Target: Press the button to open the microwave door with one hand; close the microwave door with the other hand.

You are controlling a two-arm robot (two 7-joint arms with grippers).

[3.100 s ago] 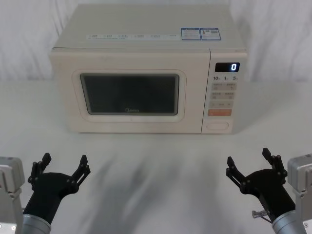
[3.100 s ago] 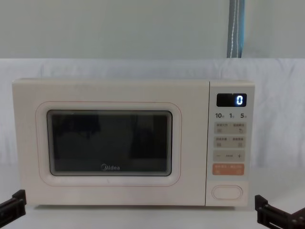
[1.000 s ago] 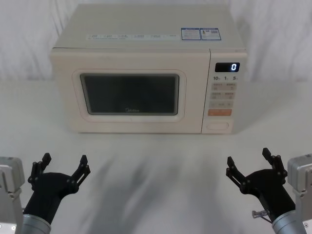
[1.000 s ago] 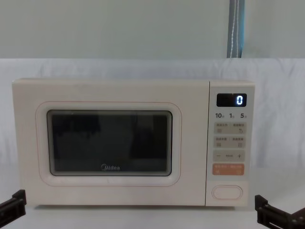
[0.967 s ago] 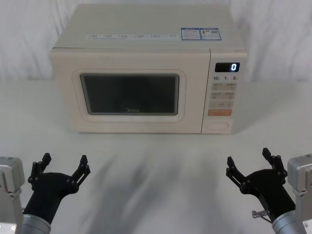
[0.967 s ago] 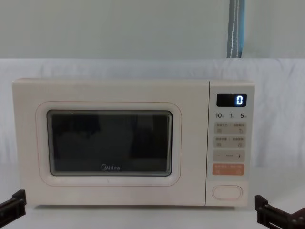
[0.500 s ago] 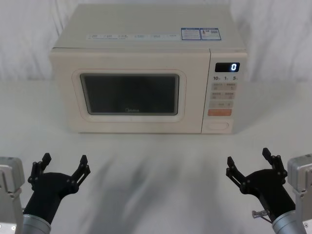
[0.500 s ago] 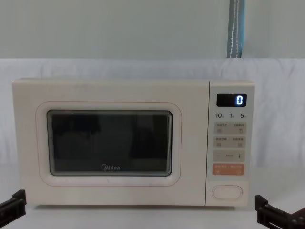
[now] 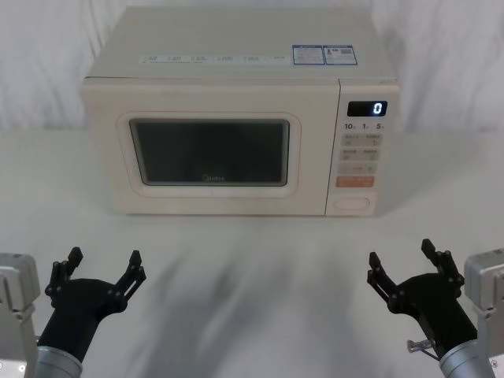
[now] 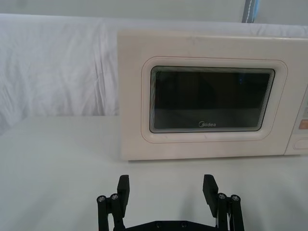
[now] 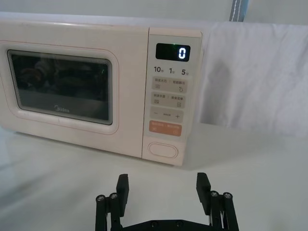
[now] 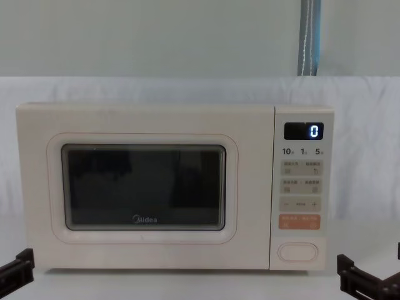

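Cream door (image 9: 209, 150) shut at frame centre, oval button (image 9: 352, 203) at panel's lower right, untouched, left gripper (image 9: 100, 266) lower left, right gripper (image 9: 405, 258) lower right, both jaws spread wide, holding nothing, well short of oven.

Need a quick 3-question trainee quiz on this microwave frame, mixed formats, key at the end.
1. True or false: the microwave door is shut flush with the oven front.
2. Multiple choice: where is the oval door button on the control panel?
A. above the digital display
B. at the bottom, under the orange button
C. on the door
3. Fill in: both the left gripper and the right gripper hover low over the white table, short of the oven, with jaws ____.

Key: 1 true; 2 B; 3 open.
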